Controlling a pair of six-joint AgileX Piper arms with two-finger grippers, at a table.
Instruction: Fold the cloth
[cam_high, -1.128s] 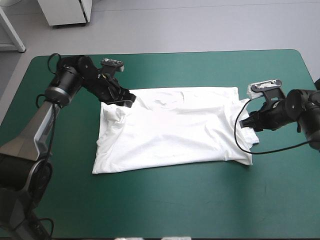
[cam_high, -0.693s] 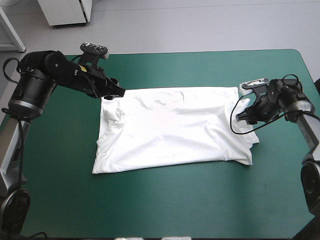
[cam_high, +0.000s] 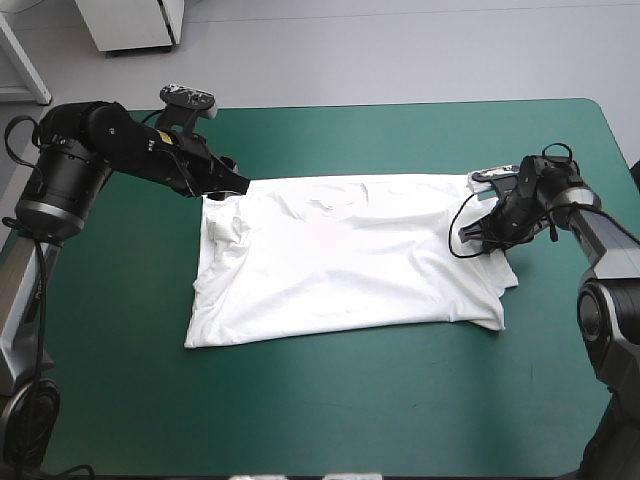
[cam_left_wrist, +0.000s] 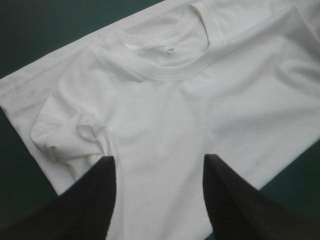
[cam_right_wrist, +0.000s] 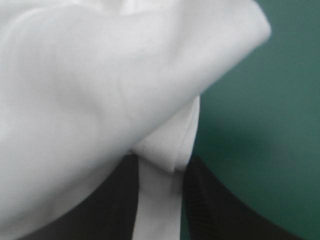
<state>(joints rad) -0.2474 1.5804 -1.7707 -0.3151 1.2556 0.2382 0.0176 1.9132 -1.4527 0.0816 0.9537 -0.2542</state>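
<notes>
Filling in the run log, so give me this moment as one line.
T-shirt: flat on table | left jaws: open at its far left corner | right jaws: closing on its right edge

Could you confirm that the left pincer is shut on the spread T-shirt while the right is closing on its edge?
Not quite: the left wrist view shows the left pincer open over the T-shirt; the right pincer is closing on its edge.
</notes>
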